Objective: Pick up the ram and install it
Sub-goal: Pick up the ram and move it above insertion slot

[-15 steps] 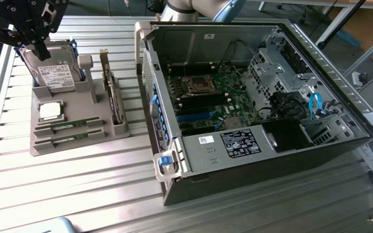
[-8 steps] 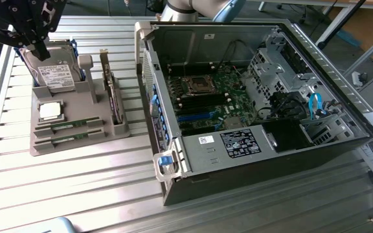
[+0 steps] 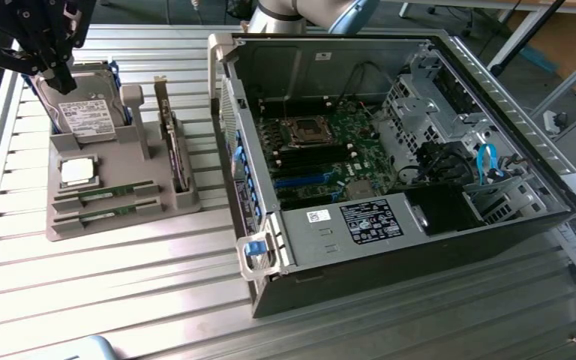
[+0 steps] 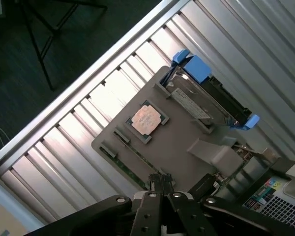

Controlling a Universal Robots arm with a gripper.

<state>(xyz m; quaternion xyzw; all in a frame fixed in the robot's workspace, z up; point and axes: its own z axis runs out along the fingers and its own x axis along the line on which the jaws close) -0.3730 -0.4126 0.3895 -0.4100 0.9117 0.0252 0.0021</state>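
Two ram sticks stand on edge in slots at the front of a grey holder tray point(image 3: 118, 225), one point(image 3: 105, 196) just behind the other point(image 3: 101, 217). In the wrist view the same two thin green sticks point(image 4: 137, 155) point(image 4: 122, 166) run side by side along the tray's edge. My gripper point(image 3: 63, 81) hangs high over the tray's ram side, away from the hard drive and near the ram. Its fingers point(image 4: 162, 183) are pressed together and hold nothing. The open computer case point(image 3: 388, 150) lies at the exterior view's right, its motherboard memory slots point(image 3: 313, 156) exposed.
On the tray also sit a hard drive point(image 3: 86, 112) with blue rails, a square silver processor point(image 3: 78, 171) and an upright expansion card point(image 3: 173, 146). A ribbed metal table point(image 3: 118, 285) carries everything. The case's raised walls and drive cage point(image 3: 418, 97) surround the motherboard.
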